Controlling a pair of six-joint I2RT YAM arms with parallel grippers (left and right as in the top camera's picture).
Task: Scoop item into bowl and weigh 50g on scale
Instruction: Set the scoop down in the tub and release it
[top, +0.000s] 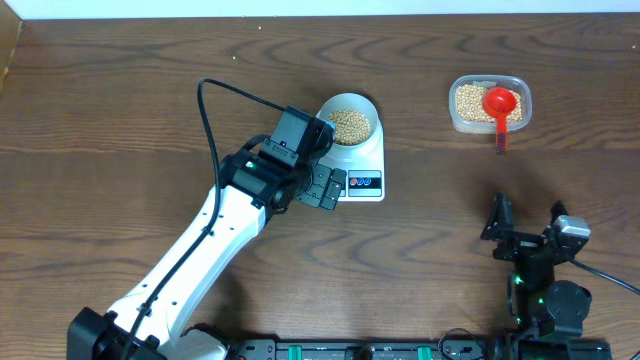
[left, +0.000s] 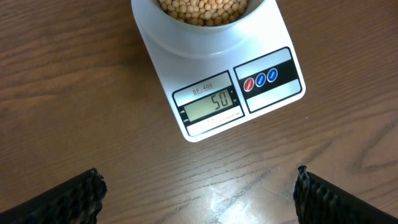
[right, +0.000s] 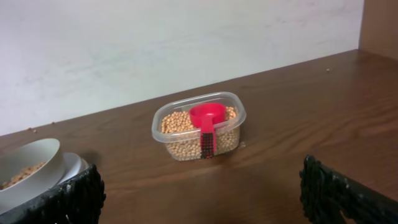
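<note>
- The table (top: 120, 90) I work at is dark brown wood with a strong, wavy grain. Its far edge runs up against a pale wall.
- The scale (top: 367, 165) lies flat on the wood, near the middle. Its display and three round buttons are turned toward me, and the display reads 50.
- The clear plastic tub (top: 453, 108) stands directly on the wood too. It sits on my right, near the far edge and well apart from the scale.
</note>
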